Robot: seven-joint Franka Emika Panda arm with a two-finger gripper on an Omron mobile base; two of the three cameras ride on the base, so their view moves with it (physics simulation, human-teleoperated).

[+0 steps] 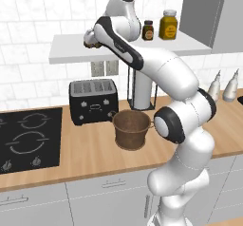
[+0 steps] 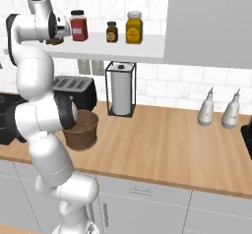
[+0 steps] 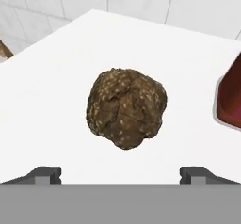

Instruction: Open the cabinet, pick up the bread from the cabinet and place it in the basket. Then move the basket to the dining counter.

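The gripper [image 3: 120,173] hovered wide open over the bread [image 3: 126,107], which looked light, crumbly and best pinched across its lumpy middle.

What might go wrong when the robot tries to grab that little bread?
The bread is round and lumpy, so it may roll or slip from the open gripper as the fingers close. The red jar stands close beside it on the shelf; a finger might knock it over.
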